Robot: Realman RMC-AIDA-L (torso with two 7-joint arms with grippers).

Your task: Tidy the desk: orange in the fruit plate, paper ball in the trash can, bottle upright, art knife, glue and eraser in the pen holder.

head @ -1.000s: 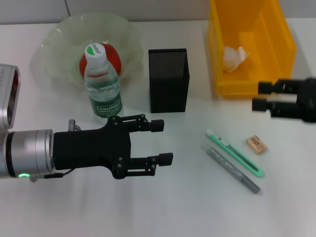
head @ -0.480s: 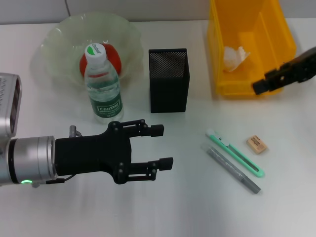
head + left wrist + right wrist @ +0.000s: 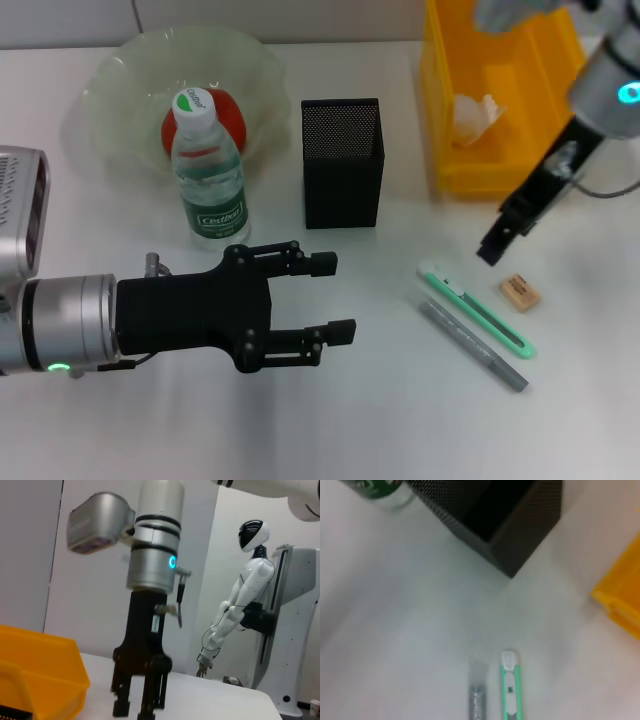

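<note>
**Knife, glue and eraser still loose on the tabletop**

The right claw (image 3: 492,247) hangs just above the knife's (image 3: 478,309) white end, near the eraser (image 3: 520,292); it is partly spread. The knife looks light, stiff and slick, best pinched across its narrow middle. It lies flat on the tabletop (image 3: 400,420), its long axis slanting away from the holder (image 3: 341,162), parallel to the glue (image 3: 472,345) just beside it. The left claw (image 3: 335,296) idles with fingers apart.
</note>
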